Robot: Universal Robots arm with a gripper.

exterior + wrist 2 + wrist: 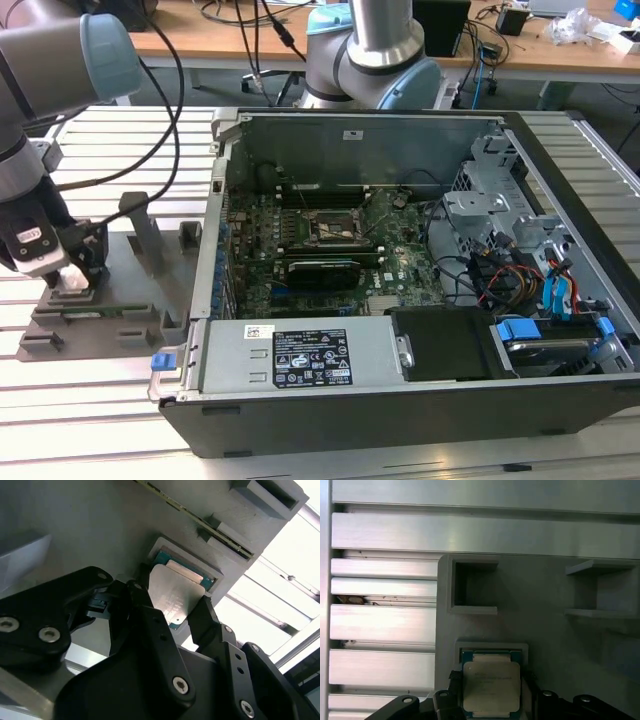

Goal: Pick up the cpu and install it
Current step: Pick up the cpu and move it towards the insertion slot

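Tool point(172, 607) astride cpu point(176, 591) in grey tray point(555, 650), grip state untellable, chip print illegible

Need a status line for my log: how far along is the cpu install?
Done: the gripper is down at the grey tray on the exterior view's left, set around the cpu. In hand: the pick; the cpu lies in its tray recess, with no lift visible. Left: the carry and the install; the motherboard socket in the open computer case stands well apart from the gripper.
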